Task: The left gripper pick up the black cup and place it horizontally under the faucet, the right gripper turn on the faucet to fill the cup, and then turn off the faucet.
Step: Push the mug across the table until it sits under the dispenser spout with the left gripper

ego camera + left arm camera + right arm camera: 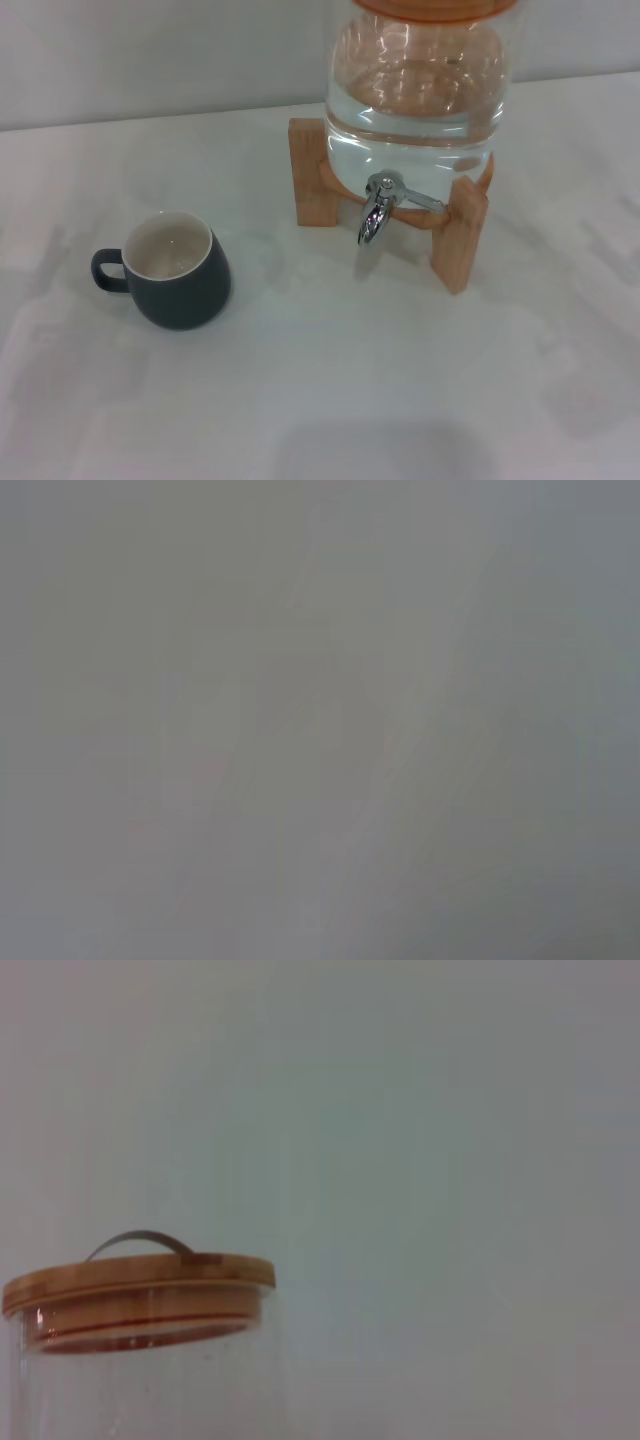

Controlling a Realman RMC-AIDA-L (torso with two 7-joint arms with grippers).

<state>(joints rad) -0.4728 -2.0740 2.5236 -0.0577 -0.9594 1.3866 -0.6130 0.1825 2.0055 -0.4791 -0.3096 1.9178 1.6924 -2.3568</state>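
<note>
The black cup (178, 270) stands upright on the white table at the left, cream-white inside showing, its loop handle pointing left. The chrome faucet (377, 208) points down from the front of a big clear glass jar (420, 90) holding water, to the right of the cup and apart from it. Nothing stands under the spout. Neither gripper shows in any view. The left wrist view shows only a plain grey surface. The right wrist view shows the jar's top with its wooden lid (138, 1275) and a thin metal handle.
The jar rests on a wooden stand (460, 235) with legs at the left and right of the faucet. The white table (320, 400) stretches in front of the cup and stand. A pale wall runs along the back.
</note>
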